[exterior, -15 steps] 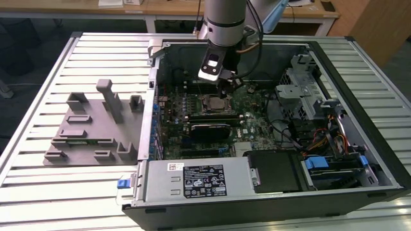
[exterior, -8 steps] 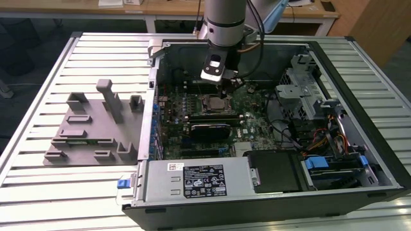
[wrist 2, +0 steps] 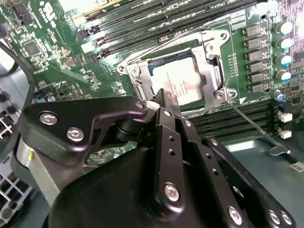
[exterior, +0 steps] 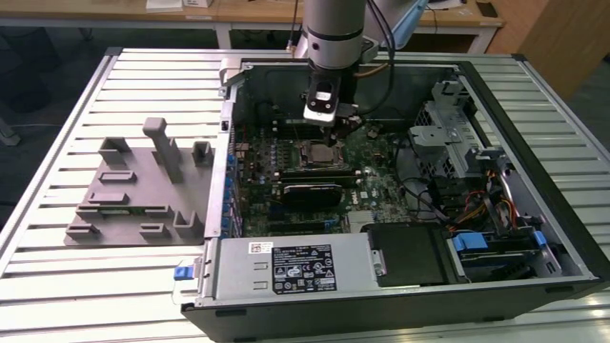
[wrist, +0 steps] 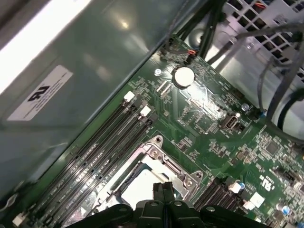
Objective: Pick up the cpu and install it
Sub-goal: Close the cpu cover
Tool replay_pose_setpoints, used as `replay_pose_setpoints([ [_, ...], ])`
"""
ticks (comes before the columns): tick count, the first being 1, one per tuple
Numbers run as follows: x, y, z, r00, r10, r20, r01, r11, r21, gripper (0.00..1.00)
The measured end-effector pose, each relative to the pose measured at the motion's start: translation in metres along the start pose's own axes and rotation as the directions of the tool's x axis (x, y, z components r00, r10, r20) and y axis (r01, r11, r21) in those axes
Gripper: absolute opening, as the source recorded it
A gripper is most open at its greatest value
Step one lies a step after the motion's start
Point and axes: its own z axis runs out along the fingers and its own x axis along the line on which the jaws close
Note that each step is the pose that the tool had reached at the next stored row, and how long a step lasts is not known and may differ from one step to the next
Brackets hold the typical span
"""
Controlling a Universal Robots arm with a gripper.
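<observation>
The cpu (wrist 2: pixel 183 80), a flat square chip with a pale silver top, lies inside the metal-framed socket (wrist 2: pixel 213 71) on the green motherboard (exterior: pixel 372 186). It also appears in the first wrist view as the cpu (wrist: pixel 140 187), pale inside the socket frame (wrist: pixel 156 154). My gripper (exterior: pixel 339 127) hangs on the arm inside the open computer case, just over the socket's edge. Its two black fingers (wrist 2: pixel 166 102) are pressed together with nothing between them, their tips at the rim of the chip. In the first wrist view the gripper (wrist: pixel 163 190) is shut the same way.
The case walls (exterior: pixel 228 143) enclose the board. Memory slots (wrist: pixel 109 137) run beside the socket, whose thin latch lever (wrist 2: pixel 256 126) sticks out. A power supply (exterior: pixel 286 268) lies at the case's front, and a drive cage (exterior: pixel 448 136) and cables (exterior: pixel 476 207) crowd the exterior view's right. Grey holder blocks (exterior: pixel 143 186) stand on the slatted table.
</observation>
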Motion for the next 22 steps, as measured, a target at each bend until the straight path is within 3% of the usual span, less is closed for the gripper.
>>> replay_pose_setpoints([
  [5,0.0000,0.0000,0.0001,0.9982,-0.060,0.0005,0.060,0.9982,-0.0010,0.11],
  [10,0.0000,0.0000,0.0003,0.9931,-0.117,0.0033,0.117,0.9931,0.0002,0.11],
  [22,0.0000,-0.0001,0.0004,0.9700,-0.243,0.0125,0.243,0.9701,0.0084,0.11],
])
